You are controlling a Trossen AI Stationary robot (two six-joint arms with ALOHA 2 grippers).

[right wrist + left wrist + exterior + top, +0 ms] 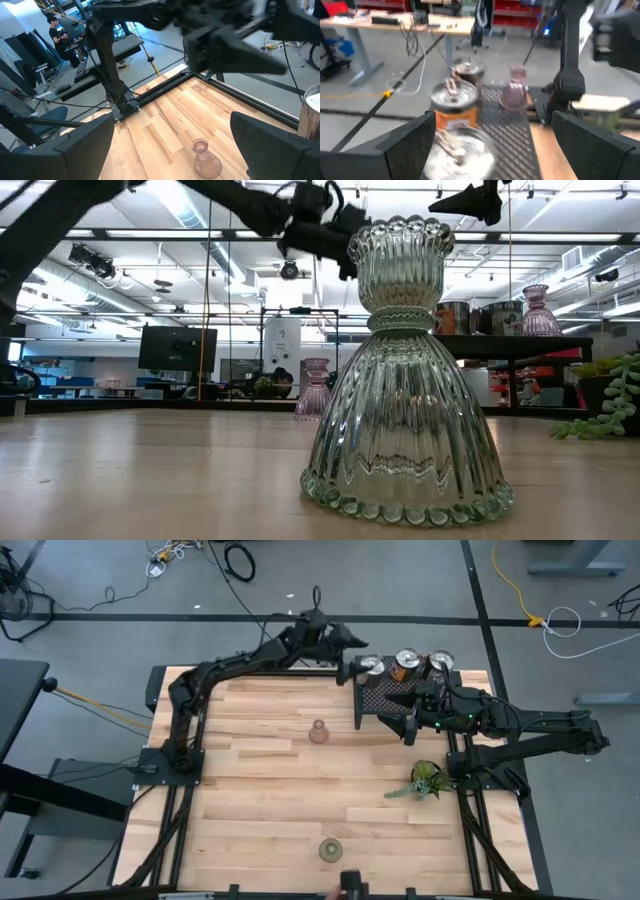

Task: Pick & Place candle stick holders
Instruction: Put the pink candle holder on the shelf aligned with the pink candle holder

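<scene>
Three silver-topped drink cans stand in a row on the far side of the black mesh rack [380,700]. A pinkish glass holder [514,90] stands on the rack too. A second pinkish holder [318,732] stands on its base at mid-table. The olive-green holder [331,850] stands on its wide base near the front edge. My left gripper [352,640] hovers open just left of the silver row, raised above the table's far edge. My right gripper [409,725] hangs open over the rack's near edge.
A leafy plant sprig [425,780] lies on the table's right side, near the right arm's base. Bare wooden table [260,810] spreads across the left and the middle. In the low view the green holder [405,380] fills the foreground.
</scene>
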